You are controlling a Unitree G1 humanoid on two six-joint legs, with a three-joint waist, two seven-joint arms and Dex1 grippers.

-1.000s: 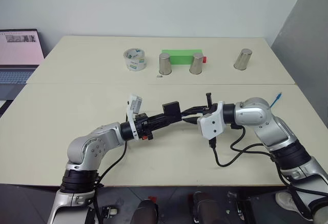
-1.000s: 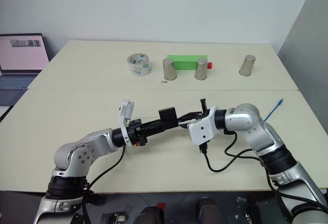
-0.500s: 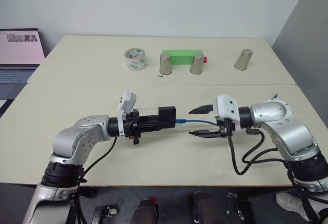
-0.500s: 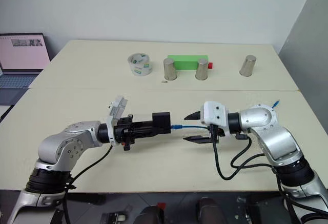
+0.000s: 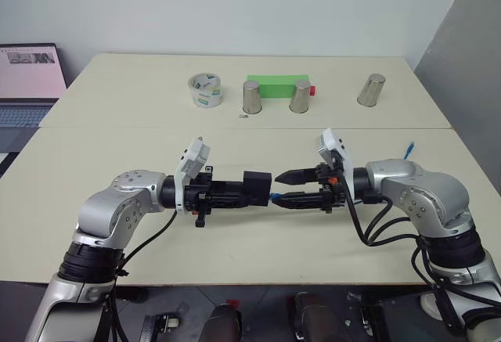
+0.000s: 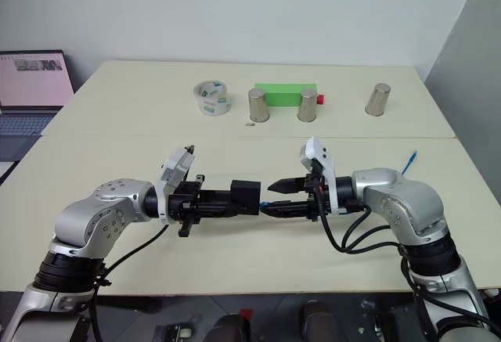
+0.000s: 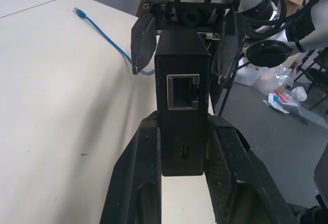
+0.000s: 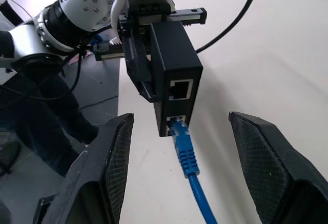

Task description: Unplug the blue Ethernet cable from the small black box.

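Note:
My left gripper [image 5: 237, 191] is shut on the small black box [image 5: 257, 186] and holds it level above the table, pointing right. The blue Ethernet cable [image 8: 188, 158] is plugged into the box's lower port; the upper port [image 7: 183, 92] is empty. My right gripper [image 5: 286, 188] faces the box, open, with one finger [image 8: 110, 178] on each side of the cable's plug and not touching it. The cable trails to the right, and its free end [image 5: 409, 148] lies on the table.
At the back of the table [image 5: 117, 232] stand a tape roll [image 5: 206, 91], three steel cups [image 5: 251, 97] [image 5: 300, 96] [image 5: 371, 90] and a green block [image 5: 275, 86]. A laptop [image 5: 30, 76] sits at the far left.
The right gripper has rolled over and opened wide, and it now straddles the cable close to the box. The left arm has swung the box to point level at it.

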